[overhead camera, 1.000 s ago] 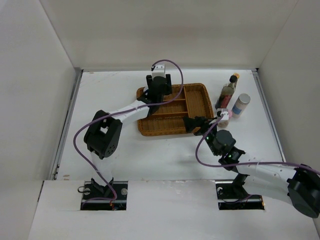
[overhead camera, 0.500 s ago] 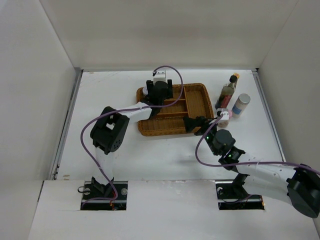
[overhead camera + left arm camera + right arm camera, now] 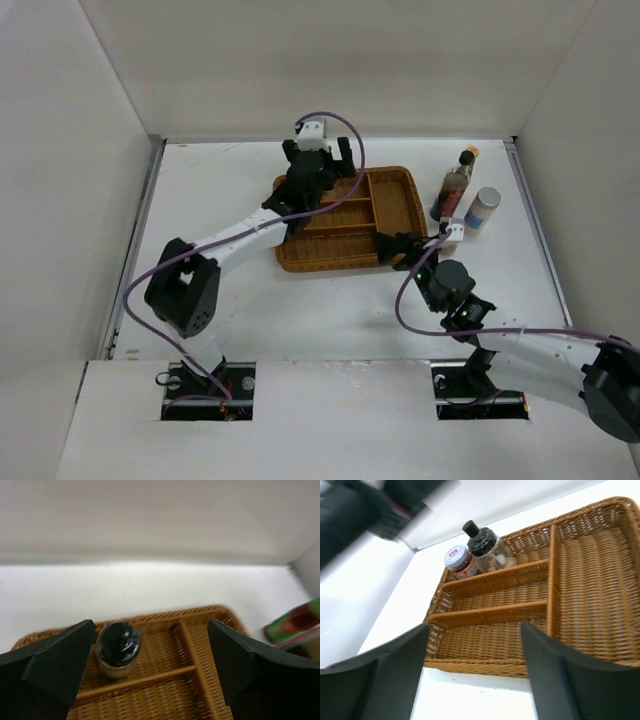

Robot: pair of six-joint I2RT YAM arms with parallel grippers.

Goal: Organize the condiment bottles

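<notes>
Low in the right wrist view, the right gripper [image 3: 474,630] is spread apart with nothing between its fingers, poised at the near rim of the wicker tray [image 3: 485,666]. Further up, in the tray's upper-left compartment, the white-lidded jar [image 3: 460,562] and the black-capped jar [image 3: 482,544] stand side by side. The left gripper [image 3: 150,630] hangs fully open well above the black-capped jar, holding nothing. It has risen high enough that neither finger clips that cap. At the right of the overhead frame, a tall dark bottle [image 3: 455,188] and a white-blue cylinder [image 3: 482,210] stand off the tray, likely the right arm's work.
</notes>
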